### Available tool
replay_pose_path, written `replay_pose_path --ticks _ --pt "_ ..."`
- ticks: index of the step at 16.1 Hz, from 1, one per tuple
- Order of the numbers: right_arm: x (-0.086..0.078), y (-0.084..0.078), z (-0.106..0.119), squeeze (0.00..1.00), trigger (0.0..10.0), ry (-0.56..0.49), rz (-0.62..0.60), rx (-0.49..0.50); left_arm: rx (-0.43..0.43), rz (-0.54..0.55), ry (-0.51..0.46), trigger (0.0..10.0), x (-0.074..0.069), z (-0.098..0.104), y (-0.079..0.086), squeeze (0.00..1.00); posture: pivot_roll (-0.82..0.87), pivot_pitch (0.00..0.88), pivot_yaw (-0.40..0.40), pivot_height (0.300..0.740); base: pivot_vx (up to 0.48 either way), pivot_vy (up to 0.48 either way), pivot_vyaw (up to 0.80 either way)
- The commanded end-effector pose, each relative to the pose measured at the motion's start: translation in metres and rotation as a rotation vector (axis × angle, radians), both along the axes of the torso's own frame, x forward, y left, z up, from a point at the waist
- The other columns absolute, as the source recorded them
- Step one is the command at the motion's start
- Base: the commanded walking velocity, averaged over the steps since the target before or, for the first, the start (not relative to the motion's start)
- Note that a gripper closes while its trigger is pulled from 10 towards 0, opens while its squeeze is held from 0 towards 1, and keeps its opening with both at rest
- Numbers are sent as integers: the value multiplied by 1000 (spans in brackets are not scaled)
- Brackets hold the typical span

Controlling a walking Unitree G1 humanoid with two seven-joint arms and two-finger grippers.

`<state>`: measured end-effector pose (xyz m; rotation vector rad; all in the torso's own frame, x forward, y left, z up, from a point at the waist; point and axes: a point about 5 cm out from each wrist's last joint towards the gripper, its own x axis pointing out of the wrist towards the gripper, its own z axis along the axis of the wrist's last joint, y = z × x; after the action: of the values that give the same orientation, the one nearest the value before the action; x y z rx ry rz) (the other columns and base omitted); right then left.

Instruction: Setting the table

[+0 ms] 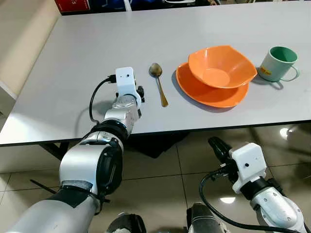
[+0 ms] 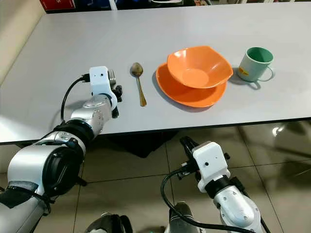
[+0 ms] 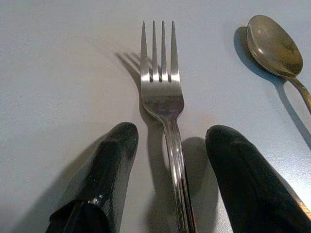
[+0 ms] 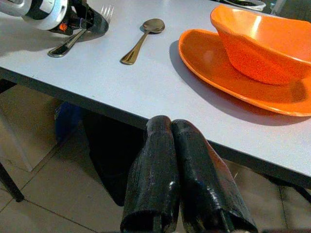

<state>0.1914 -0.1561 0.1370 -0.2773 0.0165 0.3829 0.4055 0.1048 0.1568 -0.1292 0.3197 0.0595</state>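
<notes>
Straddling the fork (image 3: 164, 97), the left gripper (image 3: 170, 145) sits near the table's (image 1: 73, 53) front edge, 2 fingers spread apart, neither touching the handle. Fork lies flat beside the spoon (image 1: 159, 83), left of the orange plate (image 1: 194, 92) and bowl (image 1: 221, 65). Right gripper (image 4: 170, 141) hangs below the front edge, fingers pressed together, empty.

Bright, sharp frames; soft shadows on table (image 1: 73, 73); lamp glare on floor (image 1: 284, 132).
</notes>
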Motion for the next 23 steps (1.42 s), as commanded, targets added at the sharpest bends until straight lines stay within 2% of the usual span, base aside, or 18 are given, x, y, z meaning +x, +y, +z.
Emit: replay_pose_path --ticks 1,8,9,13,17,19,20,23 --pt "-2 2 2 0 10000 0 3 -2 -4 -3 66 10000 -5 -14 0 0 -476 169 101 702 0 0 0" --pt "-2 4 0 0 10000 3 -7 0 11 -25 132 10000 -9 -24 -1 0 -476 158 112 702 0 0 0" --pt "-2 4 -1 0 10000 3 -8 0 5 -35 134 0 -10 -24 -2 0 -473 153 110 702 0 0 0" --pt "-2 4 -2 0 10000 7 -8 -1 8 -71 151 0 -12 -29 -4 0 -470 153 110 702 0 0 0" --pt "-3 5 -3 0 10000 12 -13 -1 46 -102 171 0 -14 -34 -5 0 -473 160 112 702 0 0 0" --pt "-3 5 -3 0 10000 15 -16 -4 61 -117 143 0 -13 -31 -6 0 -473 160 112 702 0 0 0" --pt "-3 5 -3 0 10000 15 -17 -5 31 -112 128 0 -12 -29 -7 0 -473 160 112 702 0 0 0" --pt "-2 6 -4 0 10000 16 -20 -7 -38 -89 -32 0 1 3 -8 0 -470 165 112 702 0 0 0"
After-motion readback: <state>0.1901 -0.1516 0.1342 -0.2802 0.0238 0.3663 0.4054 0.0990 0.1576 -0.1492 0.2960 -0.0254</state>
